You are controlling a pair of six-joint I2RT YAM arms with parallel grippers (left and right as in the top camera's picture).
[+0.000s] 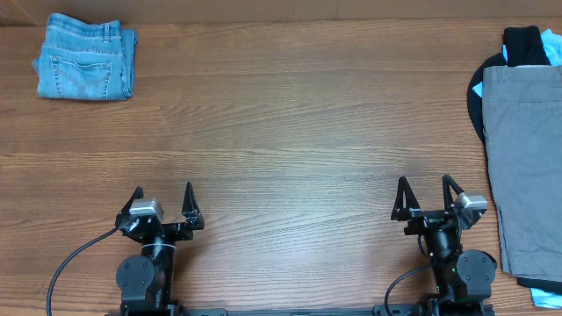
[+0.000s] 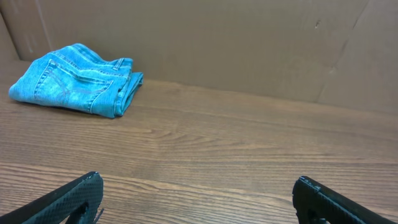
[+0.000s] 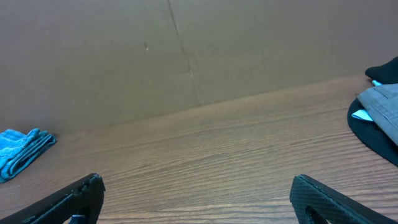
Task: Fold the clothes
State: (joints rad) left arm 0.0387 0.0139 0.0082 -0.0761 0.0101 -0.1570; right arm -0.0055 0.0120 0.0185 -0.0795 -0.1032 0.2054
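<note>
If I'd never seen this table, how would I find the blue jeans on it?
Start with the long brown wooden table and look to its far left corner. There lies a folded bundle of light blue denim jeans, alone; the only other clothes, a grey-and-black pile, sit at the right edge.

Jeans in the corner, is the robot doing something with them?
Nothing is being handled right now. The jeans lie folded in the far left corner of the table. The left end effector and the right end effector sit near the front edge, both open and empty. At the right edge is a pile with a grey garment on top, not yet touched.
</note>
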